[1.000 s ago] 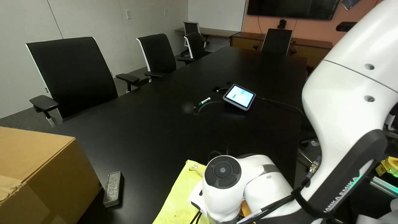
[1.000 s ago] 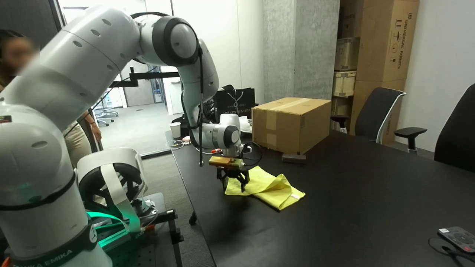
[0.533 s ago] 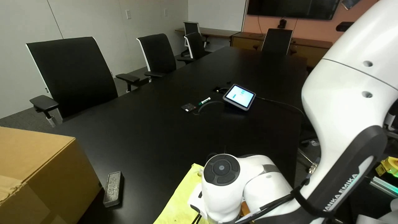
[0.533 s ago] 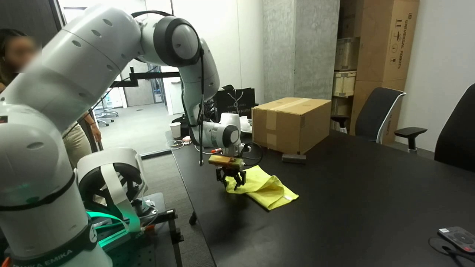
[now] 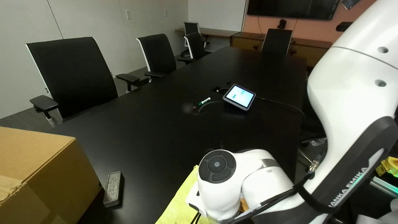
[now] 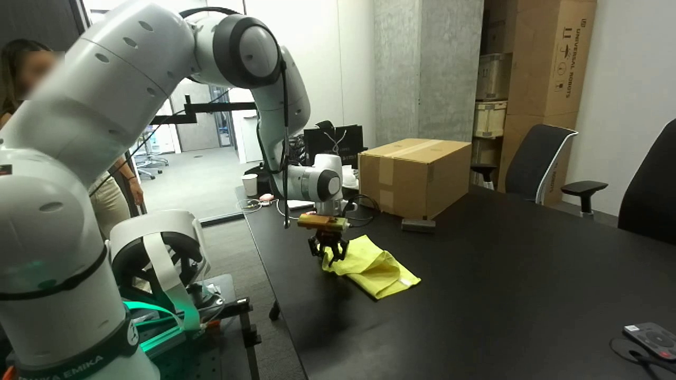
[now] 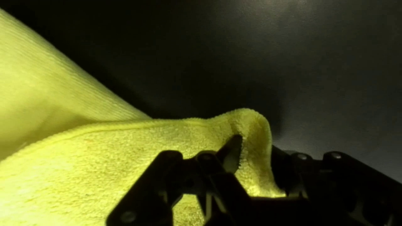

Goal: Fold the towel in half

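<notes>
The towel (image 6: 377, 274) lies rumpled on the dark table, a flap turned over its middle and a small white tag near its outer corner. Part of the same pale yellow towel (image 5: 180, 207) shows beneath the wrist in another exterior view. Up close in the wrist view, the towel's edge (image 7: 256, 135) is bunched into an upright fold. My gripper (image 7: 255, 147) is shut on that fold, one finger on each side. At the towel's near-table-edge end, the gripper (image 6: 329, 259) sits just above the tabletop. In an exterior view the arm hides the fingers.
A large cardboard box (image 6: 414, 177) stands behind the towel, with a dark eraser block (image 6: 418, 226) in front of it. A tablet (image 5: 239, 97) and a green marker (image 5: 204, 101) lie farther along the table. A paper cup (image 6: 249, 184) is near the table edge.
The gripper's fingers have come together on the towel's edge and risen slightly. The towel has shifted a little toward the table edge, its held end drawn up into a fold.
</notes>
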Robot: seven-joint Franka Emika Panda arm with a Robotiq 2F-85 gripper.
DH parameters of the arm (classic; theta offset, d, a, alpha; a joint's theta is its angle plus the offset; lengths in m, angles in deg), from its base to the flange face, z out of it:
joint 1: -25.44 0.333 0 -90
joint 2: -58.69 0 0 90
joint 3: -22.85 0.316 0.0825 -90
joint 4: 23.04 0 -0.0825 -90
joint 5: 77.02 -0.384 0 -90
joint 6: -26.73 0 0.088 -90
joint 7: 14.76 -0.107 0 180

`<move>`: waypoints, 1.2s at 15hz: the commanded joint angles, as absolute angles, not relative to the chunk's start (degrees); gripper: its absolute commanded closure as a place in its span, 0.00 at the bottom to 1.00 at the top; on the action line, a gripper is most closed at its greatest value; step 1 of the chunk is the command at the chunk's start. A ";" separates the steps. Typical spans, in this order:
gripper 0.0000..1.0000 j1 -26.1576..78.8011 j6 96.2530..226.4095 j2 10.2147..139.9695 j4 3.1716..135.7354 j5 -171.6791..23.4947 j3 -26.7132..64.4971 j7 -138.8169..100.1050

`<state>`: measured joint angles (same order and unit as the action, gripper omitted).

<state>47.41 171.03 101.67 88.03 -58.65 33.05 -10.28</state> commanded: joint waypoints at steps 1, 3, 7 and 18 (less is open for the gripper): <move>0.93 48.71 164.41 99.09 85.83 -57.64 32.55 -9.00; 0.93 49.76 160.32 98.82 82.95 -56.08 31.88 -9.33; 0.93 51.73 150.23 101.67 72.20 -51.29 30.95 -7.43; 0.93 58.21 136.94 120.56 40.66 -41.29 29.20 4.73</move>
